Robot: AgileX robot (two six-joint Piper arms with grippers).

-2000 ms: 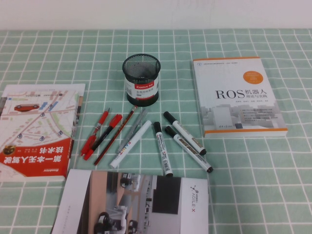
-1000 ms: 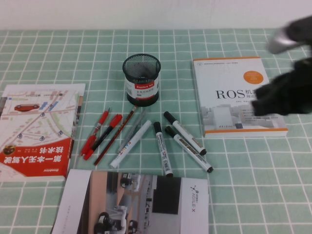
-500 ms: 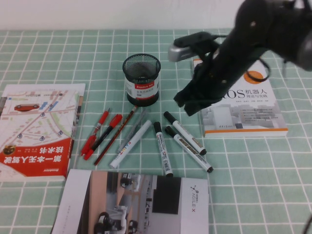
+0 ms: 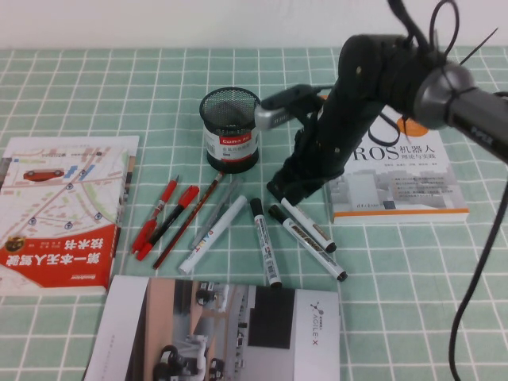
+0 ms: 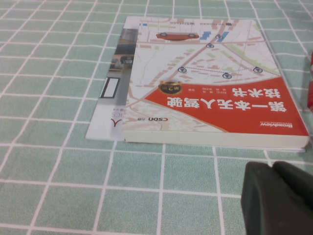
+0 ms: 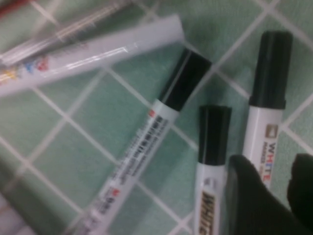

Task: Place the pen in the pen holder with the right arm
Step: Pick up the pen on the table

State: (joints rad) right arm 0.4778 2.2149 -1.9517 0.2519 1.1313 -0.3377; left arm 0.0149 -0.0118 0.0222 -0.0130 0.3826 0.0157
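Note:
Three black-capped markers lie side by side below the pen holder (image 4: 230,127), a black mesh cup with a red-and-white label. My right gripper (image 4: 284,189) is low over the cap end of the rightmost marker (image 4: 314,231). In the right wrist view my right gripper (image 6: 271,165) is open, with one finger on each side of that marker's white barrel (image 6: 268,105). The middle marker (image 6: 213,137) and the left marker (image 6: 146,161) lie beside it. My left gripper (image 5: 279,193) is shut and empty, just above the cloth near a red-covered book (image 5: 215,88); it does not show in the high view.
A white marker (image 4: 213,234), a grey pen and red pens (image 4: 163,218) lie left of the markers. A white ROS book (image 4: 389,171) lies to the right, partly under my right arm. A map book (image 4: 59,210) is at the left and a booklet (image 4: 222,333) at the front.
My right arm has come in from the right, swung across the ROS book and dropped to the markers. The pens and holder have not moved.

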